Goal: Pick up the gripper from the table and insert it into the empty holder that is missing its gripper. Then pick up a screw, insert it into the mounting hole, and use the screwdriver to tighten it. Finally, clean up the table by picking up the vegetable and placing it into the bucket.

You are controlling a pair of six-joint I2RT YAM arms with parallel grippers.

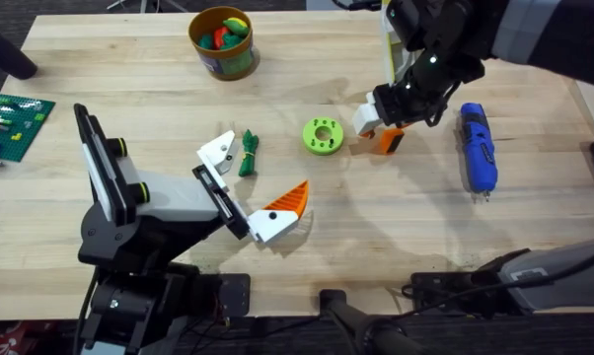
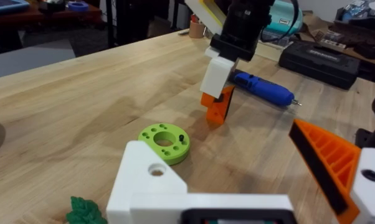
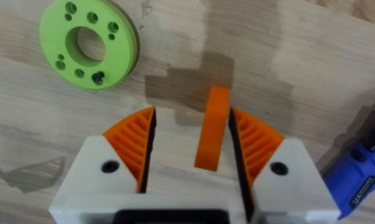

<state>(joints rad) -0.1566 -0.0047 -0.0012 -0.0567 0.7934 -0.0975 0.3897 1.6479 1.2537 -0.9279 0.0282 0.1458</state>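
Orange and hard, the gripper (image 3: 213, 127) is a small plastic wedge standing on edge on the table (image 1: 376, 212), just right of the green disc (image 1: 323, 135). It looks light, stiff and smooth, so it may slip or tip. The right gripper (image 3: 189, 144) is open around it, one pad close to its flat side; the flat faces are the best place to hold. The left gripper (image 1: 260, 189) is open, and its holder (image 1: 218, 150) lies beside the vegetable (image 1: 248, 153).

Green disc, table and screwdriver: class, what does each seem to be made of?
Green disc: matte plastic, probably; uniform lime colour, neat holes.
Table: pale wood, smooth finish; visible grain and plank seams.
Screwdriver: seemingly glossy blue plastic body, thin metal bit.
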